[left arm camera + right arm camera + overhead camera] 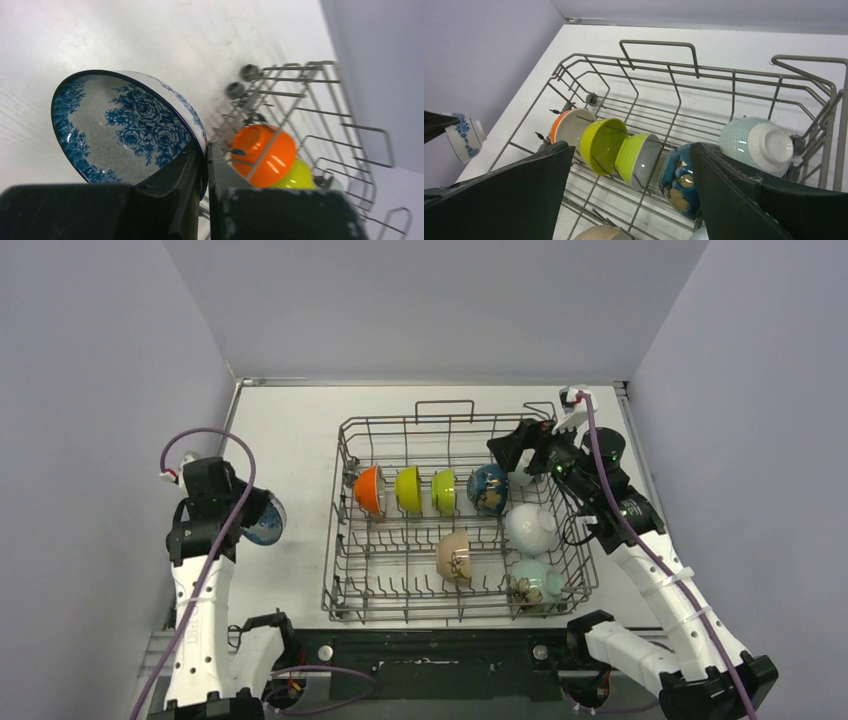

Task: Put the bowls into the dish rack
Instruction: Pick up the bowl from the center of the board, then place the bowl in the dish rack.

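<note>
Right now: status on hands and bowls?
Left hand shut on blue-patterned bowl, left of dish rack. Right hand open, empty, over rack's far right. Nothing seen between bowl and rack.

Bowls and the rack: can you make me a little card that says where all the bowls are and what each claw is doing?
Rack: dish rack, eight bowls inside
Back row: orange bowl, yellow-green bowl, lime bowl, dark blue bowl, pale checked bowl
Nearer rows: white bowl, beige bowl, pale green bowl
Outside the rack: blue-flowered bowl, tilted, to the rack's left
Left claw: shut on the blue-flowered bowl's rim
Right claw: open, empty, above the rack's far right part
</note>
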`<state>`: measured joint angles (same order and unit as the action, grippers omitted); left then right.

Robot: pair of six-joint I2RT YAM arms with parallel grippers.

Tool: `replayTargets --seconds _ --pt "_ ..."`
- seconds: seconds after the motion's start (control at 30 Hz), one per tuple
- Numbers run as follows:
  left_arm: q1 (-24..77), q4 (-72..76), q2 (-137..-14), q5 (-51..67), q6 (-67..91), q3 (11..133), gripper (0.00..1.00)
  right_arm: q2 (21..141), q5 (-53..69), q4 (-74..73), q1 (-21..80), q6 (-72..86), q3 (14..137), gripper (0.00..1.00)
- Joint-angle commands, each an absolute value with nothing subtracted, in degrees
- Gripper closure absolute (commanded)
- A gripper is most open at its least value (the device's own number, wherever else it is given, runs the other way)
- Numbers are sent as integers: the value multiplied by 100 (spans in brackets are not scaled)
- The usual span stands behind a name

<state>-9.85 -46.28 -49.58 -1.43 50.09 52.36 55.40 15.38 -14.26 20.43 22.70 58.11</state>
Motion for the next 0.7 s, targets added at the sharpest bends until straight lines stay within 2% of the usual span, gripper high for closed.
replayTargets --seconds 0.0,0.17,0.43,0.67 --pt "-891 -4321 -4865 427 5432 5974 100 5385 1853 -814 2207 2062 5830 10" --pt "-302 -3846 -5009 532 5916 6295 100 5446 1412 -812 2833 1828 6007 10" --pt "1882 -3260 -5707 -561 6207 7279 100 5843 870 -545 3856 1914 6094 10" --pt "3216 -2716 -6244 -1174 6734 7595 100 6257 -123 -139 5404 1534 6109 10"
